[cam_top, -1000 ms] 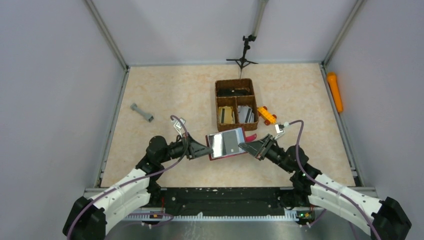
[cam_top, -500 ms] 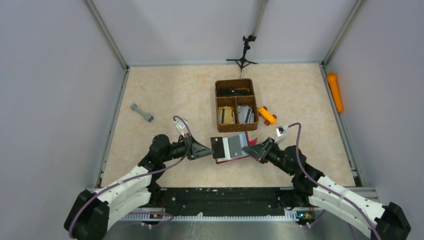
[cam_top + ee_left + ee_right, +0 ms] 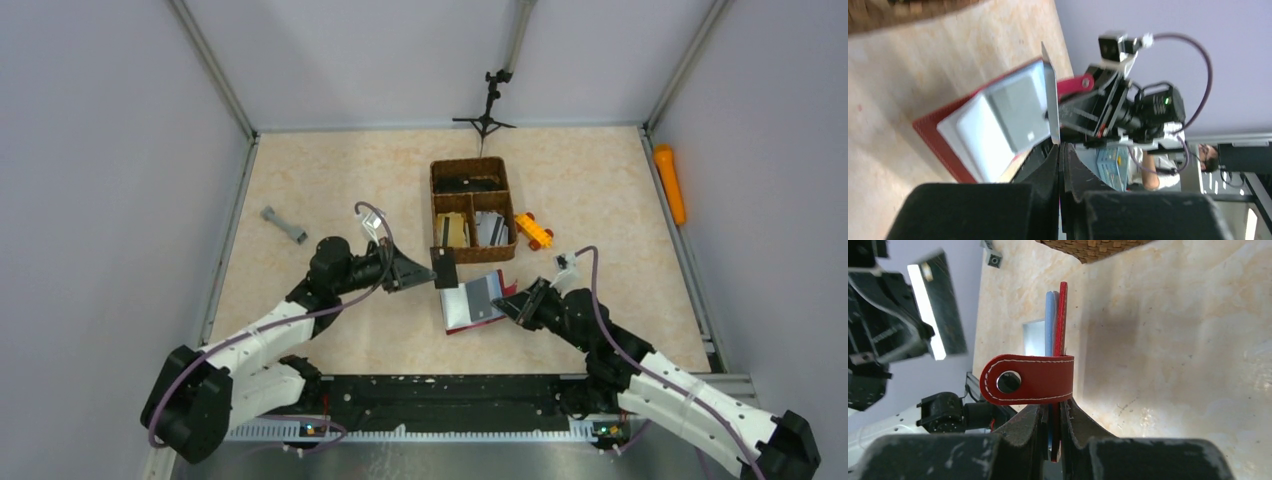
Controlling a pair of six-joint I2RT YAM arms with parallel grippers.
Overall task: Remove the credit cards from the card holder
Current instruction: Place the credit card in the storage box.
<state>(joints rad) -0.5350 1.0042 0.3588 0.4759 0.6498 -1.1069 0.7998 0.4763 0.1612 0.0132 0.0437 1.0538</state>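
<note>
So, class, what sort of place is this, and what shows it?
Probably a robotics lab work cell: a left arm and right arm bolted at the table edge, plain grey walls boxing it in, and a small black tripod at the back.

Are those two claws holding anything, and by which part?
Left fingers pinch one credit card by one edge; right fingers clamp the card holder at its edge beside the snap tab.

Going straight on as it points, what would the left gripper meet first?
Probably the card holder in the right gripper, dead ahead in the left wrist view; the left gripper's card would touch first.
</note>
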